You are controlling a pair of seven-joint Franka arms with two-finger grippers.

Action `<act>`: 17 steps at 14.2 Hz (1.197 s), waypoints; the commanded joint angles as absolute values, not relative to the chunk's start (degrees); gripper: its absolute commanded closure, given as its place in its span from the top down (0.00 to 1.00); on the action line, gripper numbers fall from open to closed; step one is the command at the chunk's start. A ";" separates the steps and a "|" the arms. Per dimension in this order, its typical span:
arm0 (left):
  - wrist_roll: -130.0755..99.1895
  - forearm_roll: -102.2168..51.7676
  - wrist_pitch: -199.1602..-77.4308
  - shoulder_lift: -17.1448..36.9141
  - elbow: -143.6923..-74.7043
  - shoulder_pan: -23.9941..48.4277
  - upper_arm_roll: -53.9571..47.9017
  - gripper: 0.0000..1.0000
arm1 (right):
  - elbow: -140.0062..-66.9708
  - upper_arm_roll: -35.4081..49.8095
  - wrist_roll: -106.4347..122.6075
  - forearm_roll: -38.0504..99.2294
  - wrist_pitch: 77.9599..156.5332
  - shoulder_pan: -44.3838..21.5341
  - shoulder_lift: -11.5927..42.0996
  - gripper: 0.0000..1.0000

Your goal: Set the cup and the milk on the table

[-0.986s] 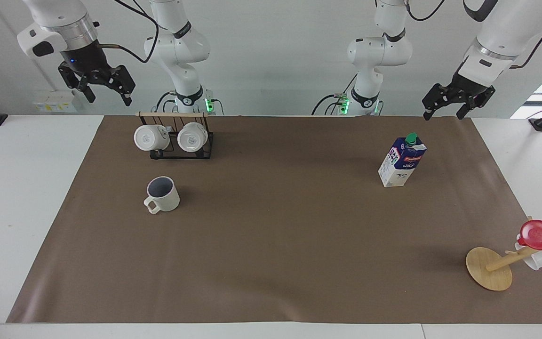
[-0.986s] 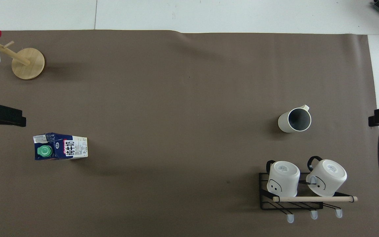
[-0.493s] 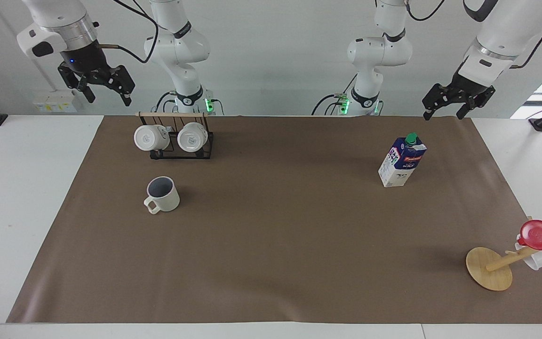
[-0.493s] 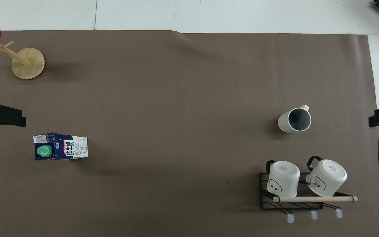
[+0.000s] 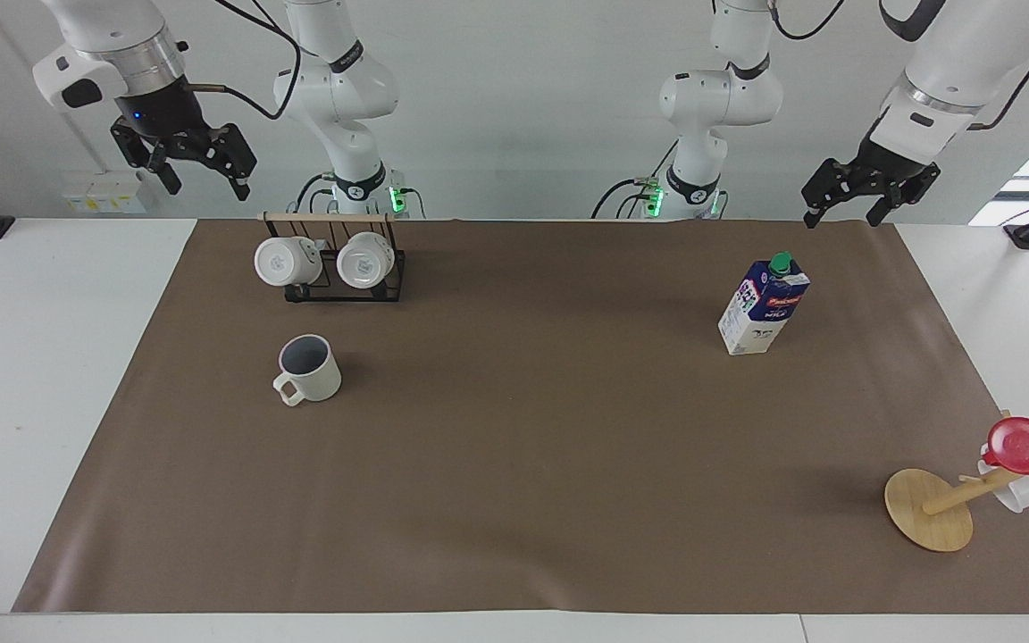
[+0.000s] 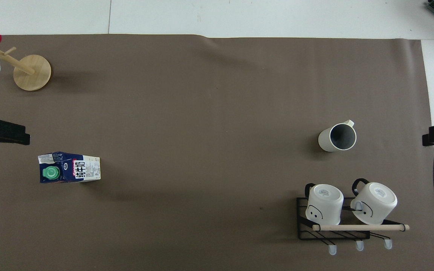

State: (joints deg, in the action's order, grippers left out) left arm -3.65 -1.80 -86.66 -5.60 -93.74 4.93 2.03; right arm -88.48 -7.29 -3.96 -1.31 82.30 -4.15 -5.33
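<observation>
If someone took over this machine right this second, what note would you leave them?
Left claw: open, holding nothing, raised over the table edge by the robots at its own end. Right claw: open, holding nothing, raised at its own end.
Cup: upright on the brown mat, beside the black mug rack, farther from the robots.
Milk: upright on the mat toward the left arm's end.
The job isn't done yet; the right arm is about to reach for the cup.
</observation>
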 commanded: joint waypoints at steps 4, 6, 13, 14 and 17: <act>-4.22 -1.32 -85.25 -5.71 -92.81 5.01 2.20 1.00 | -90.61 -7.12 -3.78 -2.54 83.50 -4.04 -6.94 1.00; -4.22 -1.32 -85.25 -5.71 -92.81 5.01 2.20 1.00 | -90.88 -7.12 -3.69 -3.25 83.67 -4.31 -7.03 1.00; -4.22 -1.32 -85.25 -5.71 -92.81 5.01 2.20 1.00 | -96.30 -6.86 -4.22 -2.99 89.35 -5.09 -6.85 1.00; -4.22 -1.32 -85.17 -5.71 -92.81 5.01 2.20 1.00 | -97.89 -6.86 -4.48 -2.99 92.52 -6.40 -6.86 1.00; -4.22 -1.32 -85.25 -5.71 -92.81 5.01 2.20 1.00 | -100.89 -6.86 -5.27 -2.99 99.82 -8.78 -4.58 1.00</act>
State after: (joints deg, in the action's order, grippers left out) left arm -3.65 -1.80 -86.65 -5.60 -93.74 4.93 2.03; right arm -97.97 -7.05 -4.34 -2.30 95.46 -7.51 -4.89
